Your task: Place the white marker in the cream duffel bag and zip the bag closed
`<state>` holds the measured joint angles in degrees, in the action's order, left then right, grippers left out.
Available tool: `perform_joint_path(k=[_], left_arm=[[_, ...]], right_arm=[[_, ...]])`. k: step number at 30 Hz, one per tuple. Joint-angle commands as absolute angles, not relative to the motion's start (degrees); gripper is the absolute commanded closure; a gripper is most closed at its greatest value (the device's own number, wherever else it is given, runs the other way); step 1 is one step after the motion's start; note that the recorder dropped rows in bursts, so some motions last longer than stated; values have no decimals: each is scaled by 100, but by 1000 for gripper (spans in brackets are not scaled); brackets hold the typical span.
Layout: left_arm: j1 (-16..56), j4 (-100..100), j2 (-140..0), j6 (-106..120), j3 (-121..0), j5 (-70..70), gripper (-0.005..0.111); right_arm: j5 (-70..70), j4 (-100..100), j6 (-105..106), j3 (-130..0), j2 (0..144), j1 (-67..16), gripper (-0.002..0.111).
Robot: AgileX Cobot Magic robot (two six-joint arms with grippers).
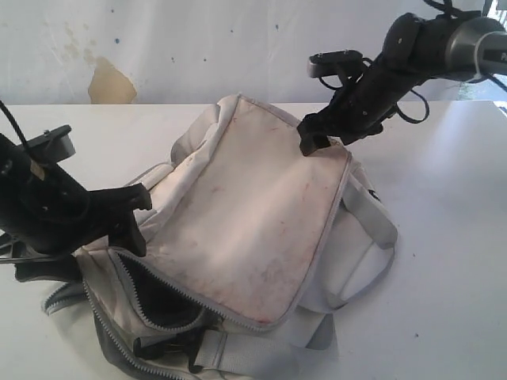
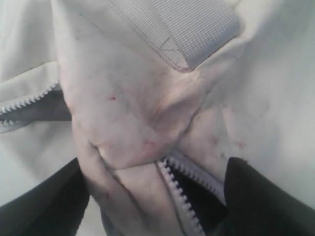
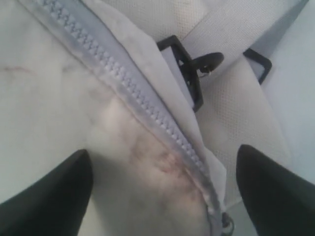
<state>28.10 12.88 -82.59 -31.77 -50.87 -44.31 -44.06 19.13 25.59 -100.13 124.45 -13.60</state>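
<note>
The cream duffel bag (image 1: 253, 214) lies slumped on the white table, with reddish stains on its top panel. Its grey zipper (image 1: 119, 273) gapes at the near left end and shows black lining (image 1: 162, 301). My left gripper (image 1: 136, 218) stands open at that end, its fingers either side of bunched bag fabric (image 2: 133, 123) and the parted zipper teeth (image 2: 179, 194). Over the bag's far right corner my right gripper (image 1: 313, 138) is open, above a closed stretch of zipper (image 3: 133, 93) and stained fabric (image 3: 157, 167). The white marker is out of view.
A grey strap loop (image 1: 372, 253) spills off the bag's right side onto the table (image 1: 444, 237). Black buckles (image 1: 170, 344) lie at the bag's near edge, and another buckle (image 3: 189, 69) sits on webbing by the right gripper. A stained wall stands behind.
</note>
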Motion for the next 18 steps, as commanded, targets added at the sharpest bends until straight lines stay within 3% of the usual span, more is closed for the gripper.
perform_joint_path(k=[1, 3, 5, 7, 10, 12, 13, 18], left_arm=[[2808, 1471, -8538, -3222, -5065, -4019, 22], [2808, 1471, -8643, -3222, -5065, -3754, 26], [2808, 1487, -8744, -3222, -5065, -3567, 38], [2797, 1487, -8866, -3245, -5065, -3425, 59], [2797, 1429, -9002, -3238, -5065, -3331, 101], [2797, 1267, -9039, -3091, -5065, -3180, 106], [2771, 1183, -9043, -3079, -5078, -3130, 106], [2325, 1193, -9043, -2771, -5469, -3491, 106]], right_arm=[[-4477, 2393, 2921, -10264, 12658, -1269, 36], [-4608, 2628, 3169, -10291, 12685, -1256, 41], [-4699, 2652, 3320, -10281, 12709, -1256, 50], [-4712, 2652, 3323, -10281, 12707, -1256, 61], [-4840, 2625, 3323, -10281, 12707, -1246, 86], [-5000, 2567, 3323, -10281, 12707, -1246, 105], [-5056, 2512, 3295, -10281, 12707, -1246, 108], [-5324, 1713, 2081, -10281, 12587, -1246, 108]])
